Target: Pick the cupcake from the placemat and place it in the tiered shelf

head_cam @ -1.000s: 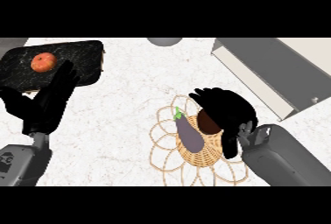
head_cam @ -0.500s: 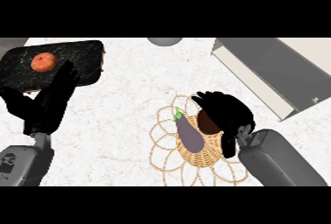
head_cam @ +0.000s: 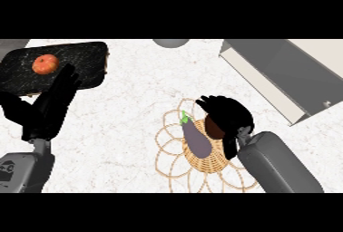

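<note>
A woven wicker placemat [head_cam: 201, 164] lies at the lower middle of the counter. On it sit a purple eggplant [head_cam: 195, 137] and, just to its right, a brown cupcake [head_cam: 215, 126]. My right hand [head_cam: 227, 115] is over the cupcake with its fingers curled round it, hiding most of it. The grey tiered shelf [head_cam: 281, 74] stands at the upper right, apart from the hand. At the left edge my left hand [head_cam: 50, 106] rests open, fingers pointing up.
A dark cutting board [head_cam: 80, 59] at the upper left carries an orange-red tomato [head_cam: 45, 64]; my left fingertips overlap its lower edge. A grey round object [head_cam: 171, 42] shows at the top middle. White marble counter [head_cam: 134, 104] lies between placemat and board.
My right hand has slid a little left over the cupcake and closed further on it. The left hand has not moved.
</note>
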Tool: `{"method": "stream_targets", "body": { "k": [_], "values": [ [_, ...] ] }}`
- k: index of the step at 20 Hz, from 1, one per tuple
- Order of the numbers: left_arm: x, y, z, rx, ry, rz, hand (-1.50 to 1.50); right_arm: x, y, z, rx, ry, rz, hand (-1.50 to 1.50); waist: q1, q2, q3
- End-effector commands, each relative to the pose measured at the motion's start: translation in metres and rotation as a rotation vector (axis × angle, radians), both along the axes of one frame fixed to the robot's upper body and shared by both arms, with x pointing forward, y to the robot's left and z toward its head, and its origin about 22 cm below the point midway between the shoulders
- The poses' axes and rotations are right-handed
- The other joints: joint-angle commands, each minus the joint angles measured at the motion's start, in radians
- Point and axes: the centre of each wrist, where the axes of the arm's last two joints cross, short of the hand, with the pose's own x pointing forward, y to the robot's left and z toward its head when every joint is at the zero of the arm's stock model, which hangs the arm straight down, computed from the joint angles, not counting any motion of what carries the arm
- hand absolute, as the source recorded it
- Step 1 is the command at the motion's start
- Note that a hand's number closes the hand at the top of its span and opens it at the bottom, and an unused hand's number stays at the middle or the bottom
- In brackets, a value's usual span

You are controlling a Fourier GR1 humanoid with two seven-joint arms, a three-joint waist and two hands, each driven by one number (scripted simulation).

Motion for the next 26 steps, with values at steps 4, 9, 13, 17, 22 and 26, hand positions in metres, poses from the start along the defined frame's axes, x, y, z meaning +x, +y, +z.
{"method": "stream_targets", "body": {
  "k": [4, 9, 13, 17, 22, 26],
  "values": [
    [0.008, 0.001, 0.025, 0.007, -0.007, 0.009, 0.0, 0.008, 0.013, -0.02, -0.021, 0.048, 0.006, -1.5, 0.0, -0.001, 0.0],
    [0.002, -0.007, 0.02, 0.018, -0.012, 0.008, 0.0, 0.012, 0.003, -0.039, -0.061, 0.085, 0.025, 1.5, 0.0, -0.001, 0.0],
    [-0.003, -0.012, 0.007, -0.002, 0.015, -0.027, 0.0, 0.005, 0.007, -0.048, -0.021, -0.052, 0.127, 1.5, 0.001, -0.001, 0.0],
    [-0.001, -0.019, 0.008, 0.007, -0.007, -0.001, 0.0, -0.007, 0.016, -0.046, 0.044, -0.079, 0.106, 1.5, -0.003, -0.001, 0.0],
    [0.004, -0.009, -0.002, -0.008, 0.0, 0.011, 0.0, -0.097, 0.085, -0.046, 0.157, -0.068, 0.096, 1.5, -0.016, -0.007, 0.0],
    [-0.007, -0.01, 0.001, 0.008, -0.006, 0.006, 0.0, -0.136, 0.1, -0.044, 0.217, -0.095, 0.035, 1.5, -0.002, -0.004, 0.0]
  ]
}}
